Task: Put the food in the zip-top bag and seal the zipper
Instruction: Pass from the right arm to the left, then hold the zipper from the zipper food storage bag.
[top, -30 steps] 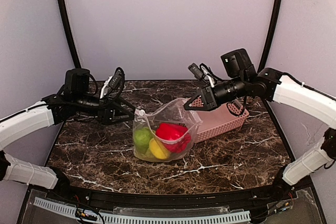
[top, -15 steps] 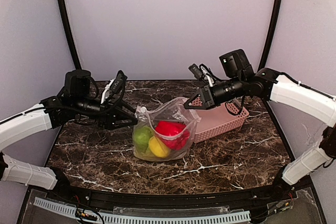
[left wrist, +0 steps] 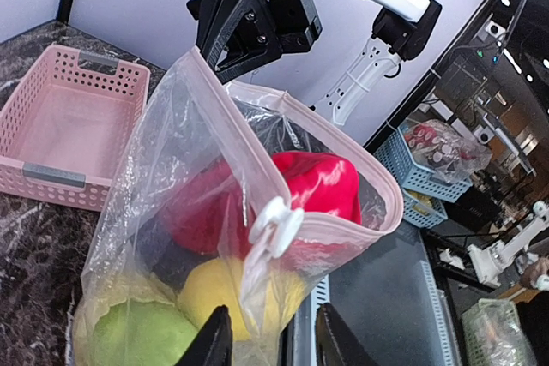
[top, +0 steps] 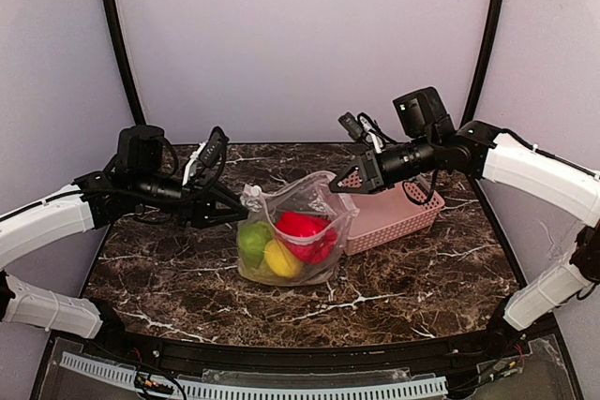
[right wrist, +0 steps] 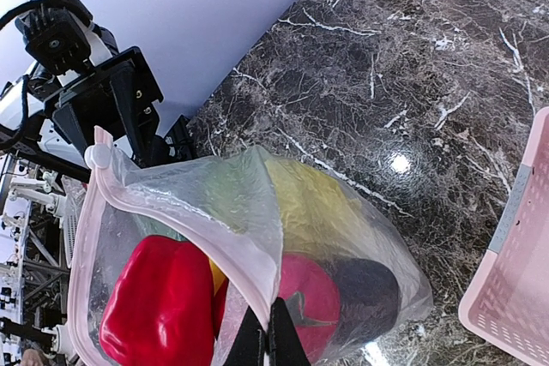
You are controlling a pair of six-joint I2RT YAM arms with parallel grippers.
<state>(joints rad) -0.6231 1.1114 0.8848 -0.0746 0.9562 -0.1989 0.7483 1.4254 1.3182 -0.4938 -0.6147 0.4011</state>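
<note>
Inward, level — left tool (top: pixel 238 209), right tool (top: pixel 341 185) flanking bag (top: pixel 295 231).

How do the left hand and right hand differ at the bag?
The right hand is shut, pinching the zip-top bag at its mouth edge; the left hand is closing at the slider end. The right hand comes from the basket side, the left hand from the opposite side. Both are at the bag's mouth.

The zip-top bag (top: pixel 319 196), food (top: pixel 302 229) inside, sits between the left gripper (top: pixel 236 209) and the right gripper (top: pixel 337 185); the basket (top: pixel 405 214) lies under the right one.
</note>
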